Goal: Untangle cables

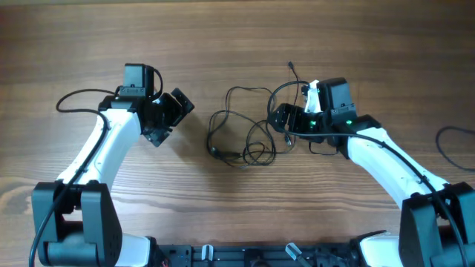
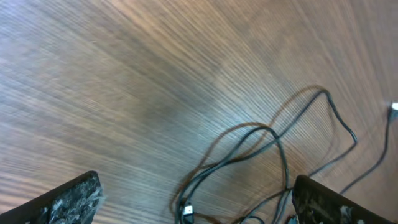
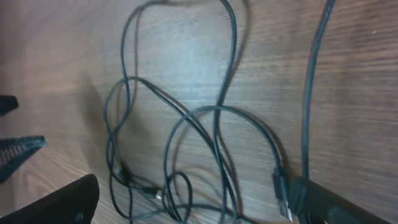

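1. Wood-grain desk (image 1: 237, 37) fills every view, brown and streaked along its length.
2. At mid-desk lie the cables (image 1: 241, 137), a loose tangle of thin black loops that cross one another. One strand climbs out of the tangle on the side away from the arm bases and ends in a small plug (image 1: 291, 65).
3. To the left of the tangle, and apart from it, is the left hand (image 1: 172, 119), its jaws spread wide with nothing between them but air. In the left wrist view its fingers (image 2: 65, 199) sit at the bottom corners, with the loops flat on the wood ahead of them.
4. Over the right edge of the tangle stands the right hand (image 1: 280, 122), jaws also wide and gripping nothing. In the right wrist view the loops lie on the desk between its fingers (image 3: 56, 202). A second plug end (image 3: 281, 190) lies just beside the other finger; whether they touch I cannot tell.
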Tool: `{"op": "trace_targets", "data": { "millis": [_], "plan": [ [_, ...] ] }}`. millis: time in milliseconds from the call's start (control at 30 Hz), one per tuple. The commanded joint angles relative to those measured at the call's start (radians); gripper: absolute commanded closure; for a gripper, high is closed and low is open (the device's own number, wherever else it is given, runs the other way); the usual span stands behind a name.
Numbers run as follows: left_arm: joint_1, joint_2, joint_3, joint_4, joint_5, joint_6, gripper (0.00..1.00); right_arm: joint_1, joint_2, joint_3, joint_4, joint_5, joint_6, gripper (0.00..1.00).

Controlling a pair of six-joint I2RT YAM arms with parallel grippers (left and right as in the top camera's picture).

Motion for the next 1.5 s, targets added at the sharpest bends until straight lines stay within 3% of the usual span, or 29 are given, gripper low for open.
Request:
{"op": "trace_targets", "data": {
  "millis": [0, 133, 267, 467, 633, 767, 933, 1000, 1100, 1333, 1467],
  "plan": [
    [-0.032, -0.014, -0.002, 0.019, 0.022, 0.109, 0.00, 0.008, 0.010, -0.024, 0.080, 0.014, -0.021, 0.04],
    [-0.051, -0.014, -0.002, 0.020, 0.019, 0.122, 0.00, 0.008, 0.037, -0.024, 0.172, 0.052, -0.140, 0.15],
    [-0.060, -0.014, -0.002, 0.026, 0.019, 0.122, 0.00, 0.008, 0.098, -0.024, 0.291, 0.106, -0.157, 0.32],
    [-0.060, -0.014, -0.002, 0.026, 0.020, 0.106, 0.00, 0.008, 0.253, -0.024, 0.514, 0.106, -0.160, 0.32],
    [-0.060, -0.014, -0.002, 0.027, 0.020, -0.001, 0.00, 0.008, 0.412, -0.019, 0.713, 0.105, -0.156, 0.32],
    [-0.060, -0.014, -0.002, 0.027, 0.019, -0.040, 0.00, 0.008, 0.505, 0.013, 0.777, 0.062, -0.177, 0.33],
    [-0.060, -0.014, -0.002, 0.026, 0.020, -0.044, 0.00, 0.008, 0.539, 0.066, 0.777, -0.061, -0.274, 0.42],
    [-0.060, -0.014, -0.002, 0.027, 0.019, -0.056, 0.00, 0.011, 0.539, 0.072, 0.777, -0.125, -0.288, 0.55],
    [-0.061, -0.014, -0.002, 0.027, 0.019, -0.088, 0.00, 0.014, 0.539, 0.072, 0.767, -0.155, -0.285, 0.96],
    [-0.062, -0.014, -0.004, 0.006, 0.004, -0.068, 0.00, -0.027, 0.514, 0.085, 0.771, -0.239, -0.177, 0.96],
    [-0.061, -0.013, -0.005, -0.005, 0.004, 0.143, 0.02, -0.070, 0.432, 0.085, 0.767, -0.352, -0.170, 0.96]
  ]
}}
